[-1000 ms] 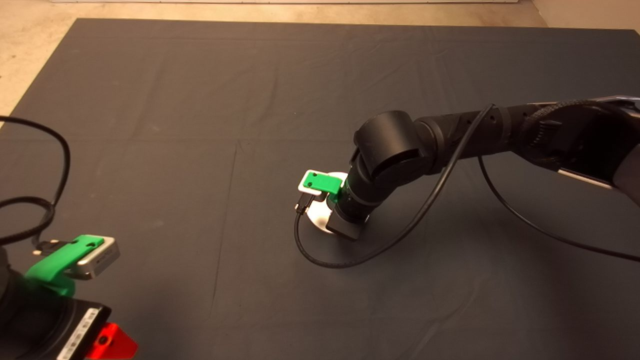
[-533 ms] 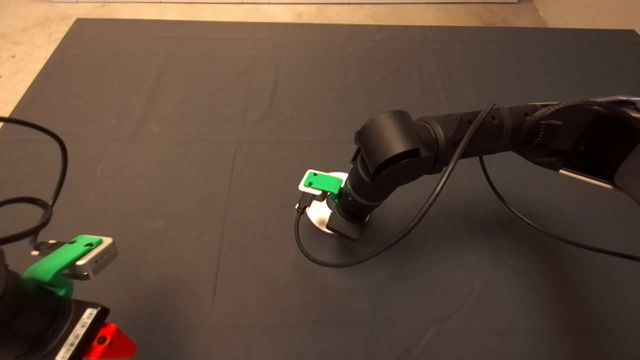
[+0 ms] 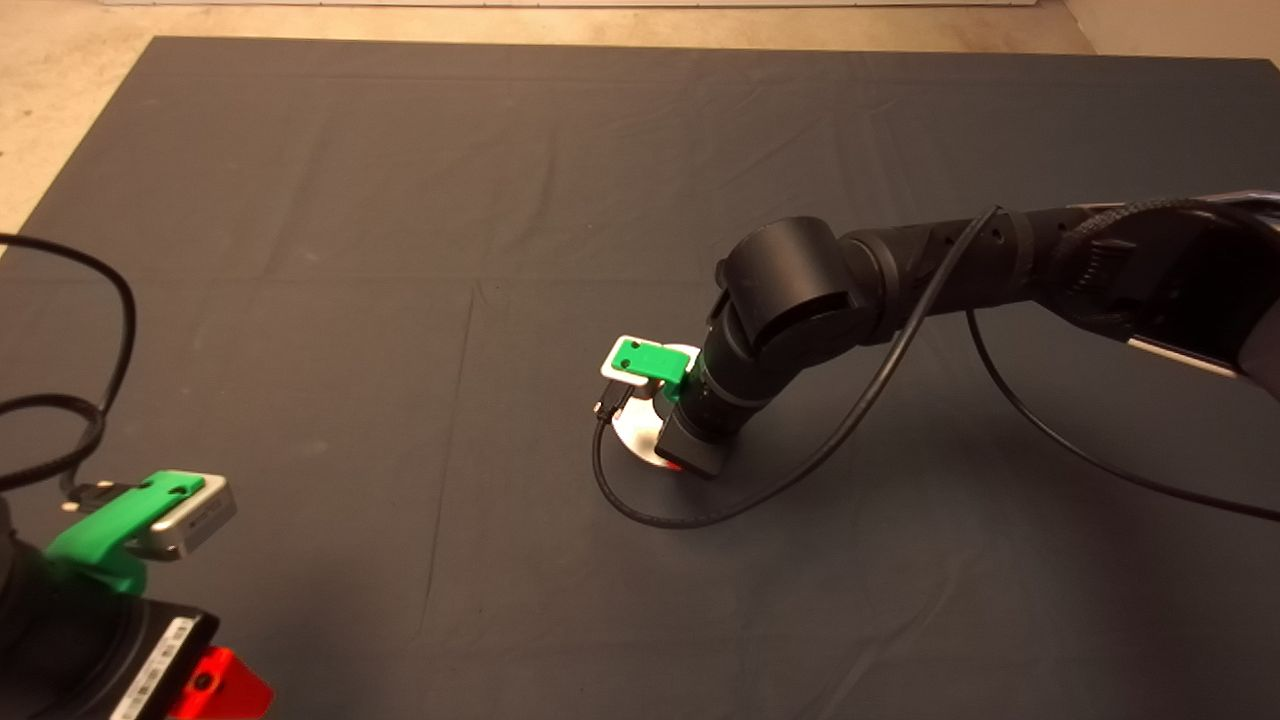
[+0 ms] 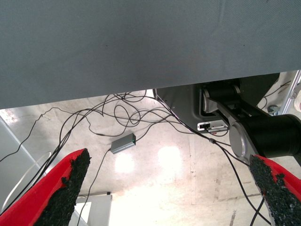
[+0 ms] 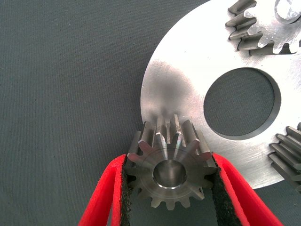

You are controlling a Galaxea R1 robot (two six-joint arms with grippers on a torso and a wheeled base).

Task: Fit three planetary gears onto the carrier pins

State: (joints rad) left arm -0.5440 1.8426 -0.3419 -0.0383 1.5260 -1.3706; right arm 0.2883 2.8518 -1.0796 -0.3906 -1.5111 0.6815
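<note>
My right gripper is shut on a planetary gear, a dark-silver toothed wheel held flat at the rim of the round silver carrier disc with its large central hole. Two more planetary gears sit on the disc, both cut off by the picture's edge. The carrier pins are hidden under the gears; a silver round face shows in the upper right gear's hole, and I cannot tell whether it is a pin. In the head view the right wrist covers most of the disc. My left gripper is open and parked at the lower left.
A black cable loops on the dark mat in front of the disc. The left wrist view shows the mat's edge, a floor with loose cables and a small grey box.
The right arm has shifted slightly to the right. The left arm has not moved.
</note>
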